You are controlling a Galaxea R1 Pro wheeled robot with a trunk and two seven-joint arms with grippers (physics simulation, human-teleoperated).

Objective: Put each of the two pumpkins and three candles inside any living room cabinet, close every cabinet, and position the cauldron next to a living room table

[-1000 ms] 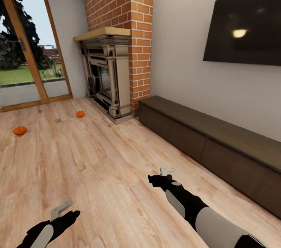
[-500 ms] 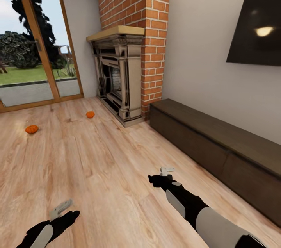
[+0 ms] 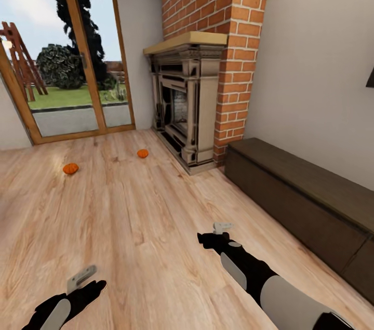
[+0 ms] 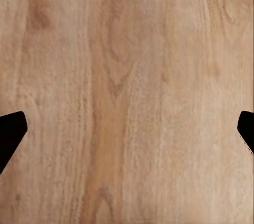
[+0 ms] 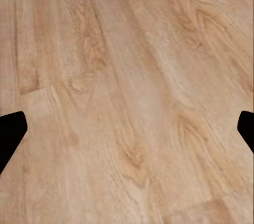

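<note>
- Two pumpkins sit on the wood floor (image 3: 130, 215), left of the middle: one (image 3: 70, 168) by the glass door, one (image 3: 143, 153) near the fireplace (image 3: 187, 106)
- The long dark cabinet (image 3: 301, 200) is at the right, closed
- My left gripper (image 4: 127, 134) and right gripper (image 5: 127, 134) are spread wide, holding nothing

There are two pumpkins on the wooden floor (image 3: 130, 215): one pumpkin (image 3: 70, 168) nearer the glass door (image 3: 67, 60), the other pumpkin (image 3: 143, 153) nearer the one fireplace (image 3: 187, 106). One long dark cabinet (image 3: 306, 205) stands along the wall.

A home living room: brick fireplace (image 3: 189, 106), plank floor (image 3: 130, 215), glass door (image 3: 62, 60).
</note>
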